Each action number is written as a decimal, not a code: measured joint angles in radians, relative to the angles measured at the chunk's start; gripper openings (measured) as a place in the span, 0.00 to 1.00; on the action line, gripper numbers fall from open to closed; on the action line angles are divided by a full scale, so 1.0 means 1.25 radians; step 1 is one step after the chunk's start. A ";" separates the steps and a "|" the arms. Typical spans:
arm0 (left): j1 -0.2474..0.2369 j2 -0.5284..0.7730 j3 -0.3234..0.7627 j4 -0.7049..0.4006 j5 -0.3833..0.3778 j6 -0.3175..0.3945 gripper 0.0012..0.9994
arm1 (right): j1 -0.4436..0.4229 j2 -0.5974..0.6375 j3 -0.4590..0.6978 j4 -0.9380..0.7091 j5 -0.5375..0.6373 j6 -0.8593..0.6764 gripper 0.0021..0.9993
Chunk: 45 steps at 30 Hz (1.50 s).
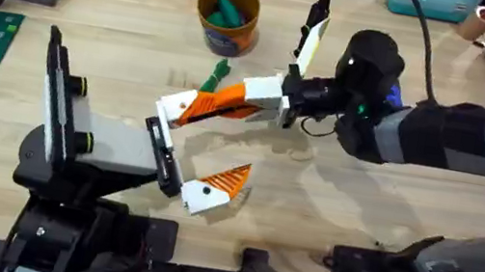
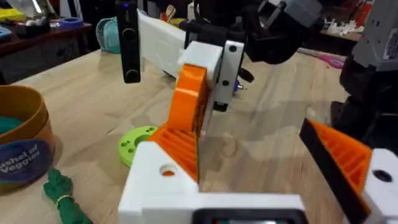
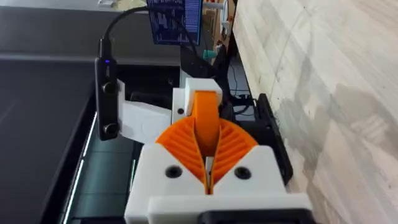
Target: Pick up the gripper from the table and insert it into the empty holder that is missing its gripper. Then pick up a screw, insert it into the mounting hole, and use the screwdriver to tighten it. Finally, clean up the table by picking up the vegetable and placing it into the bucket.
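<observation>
- The table (image 1: 376,216) is not yet tidied, and no screw or screwdriver is in play.
- The grey body (image 1: 109,144) carries the holder (image 1: 165,153); the left gripper (image 2: 249,130) stands wide, with its mounted finger (image 1: 215,188) already in place.
- The right gripper (image 1: 223,106) is clamped on the orange finger (image 1: 172,105) and holds it at the holder's upper end. Whether it is fully seated cannot be told.
- The bucket (image 1: 227,16) waits further back.
- The vegetable (image 1: 217,71) lies on the table just beside the bucket, so cleanup is likely last.
</observation>
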 joint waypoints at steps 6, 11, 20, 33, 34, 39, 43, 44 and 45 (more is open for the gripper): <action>0.000 0.000 0.000 0.000 -0.001 -0.001 0.99 | 0.001 0.000 0.000 0.000 0.006 0.000 0.02; 0.002 0.000 0.000 0.000 -0.006 -0.003 0.99 | 0.005 0.000 0.000 0.001 0.017 0.000 0.02; 0.002 0.000 0.000 0.001 -0.012 -0.006 0.99 | 0.012 0.000 0.000 0.002 0.036 0.000 0.02; 0.002 0.000 0.000 0.001 -0.012 -0.006 0.99 | 0.032 0.000 0.001 0.004 0.053 0.000 0.02; 0.002 0.000 0.000 0.001 -0.012 -0.006 0.99 | 0.032 0.000 0.001 0.004 0.054 0.000 0.02; 0.002 0.000 0.000 0.002 -0.014 -0.006 0.99 | 0.034 0.000 0.001 0.004 0.059 0.000 0.02; 0.002 0.000 0.000 0.002 -0.014 -0.006 0.99 | 0.034 0.000 0.001 0.006 0.061 0.000 0.02; 0.002 0.000 0.000 0.002 -0.015 -0.006 0.99 | 0.034 0.000 0.001 0.006 0.061 0.000 0.02; 0.002 0.000 0.000 0.002 -0.015 -0.006 0.99 | 0.034 0.000 0.001 0.007 0.061 0.000 0.02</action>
